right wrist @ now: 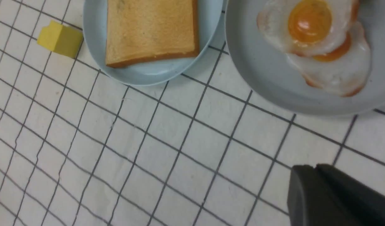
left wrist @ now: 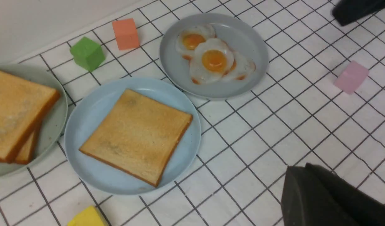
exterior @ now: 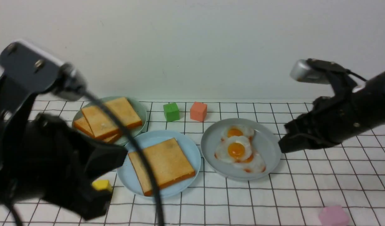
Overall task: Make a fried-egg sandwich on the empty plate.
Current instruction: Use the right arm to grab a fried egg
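Left gripper (left wrist: 305,169): I see its fingers pressed together with nothing between them. It hangs above the cloth at the near left, on my side of the plates.
Yellow block (exterior: 101,185): lies on the checked cloth (exterior: 305,188) just beside the near left rim of the sky-blue plate, partly hidden behind the left gripper in the front view.
Pale green plate (exterior: 137,105): far left, holding stacked toast (exterior: 110,116), the top slice skewed over the one beneath it.
Sky-blue plate (exterior: 186,147): centre, nearer to me than the green one. Their rims meet or nearly meet; I can't tell which.
Toast slice (exterior: 164,164): one slice lies flat on the sky-blue plate, turned at an angle. That is all of the sandwich so far.
Green cube (exterior: 171,111): sits behind the sky-blue plate, near the wall.
Orange cube (exterior: 198,111): just beside the green cube, to its right, not touching it.
Grey-blue plate (exterior: 267,147): right of the sky-blue plate, rims close together.
Fried eggs (exterior: 237,150): three overlap in a pile on the grey-blue plate, the middle one on top.
Right gripper (exterior: 283,146): from the wrist view I make out no gap between its fingers, and it grips nothing. It hovers just beside the right rim of the grey-blue plate.
Pink block (exterior: 333,216): near right on the cloth, well apart from the plates.
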`<state>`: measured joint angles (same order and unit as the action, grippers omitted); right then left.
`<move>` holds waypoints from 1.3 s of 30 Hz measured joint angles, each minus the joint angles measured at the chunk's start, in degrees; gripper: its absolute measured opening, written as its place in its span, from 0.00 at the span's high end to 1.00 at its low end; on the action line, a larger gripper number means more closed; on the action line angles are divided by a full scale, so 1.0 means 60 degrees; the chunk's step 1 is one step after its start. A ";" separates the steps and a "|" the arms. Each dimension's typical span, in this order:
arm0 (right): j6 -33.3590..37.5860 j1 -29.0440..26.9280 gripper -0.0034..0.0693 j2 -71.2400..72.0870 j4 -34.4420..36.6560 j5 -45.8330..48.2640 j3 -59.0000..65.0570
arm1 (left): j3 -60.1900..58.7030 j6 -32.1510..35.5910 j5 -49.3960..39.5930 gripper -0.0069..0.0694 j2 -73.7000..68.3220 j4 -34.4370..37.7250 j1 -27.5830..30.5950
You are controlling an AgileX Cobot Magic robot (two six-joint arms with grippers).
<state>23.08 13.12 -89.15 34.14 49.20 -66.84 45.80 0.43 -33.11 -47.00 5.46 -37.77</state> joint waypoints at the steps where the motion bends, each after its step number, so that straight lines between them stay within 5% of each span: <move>1: -0.0194 0.0050 0.86 -0.0280 -0.0035 -0.0057 -0.0182 | -0.0254 -0.0071 0.0157 0.93 0.0312 0.0061 0.0000; 16: -0.2206 0.0046 0.42 -0.4737 -0.0109 -0.0203 -0.3697 | -0.1195 -0.0135 0.1751 0.93 0.2176 0.0808 0.0000; 39: -0.2324 -0.0475 0.41 -0.5758 0.0590 0.0224 -0.4428 | -0.1195 -0.0135 0.1780 0.93 0.2176 0.0970 0.0000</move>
<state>9.14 10.27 -123.70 37.67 50.54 -93.41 38.63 -0.38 -22.43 -33.95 11.28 -37.77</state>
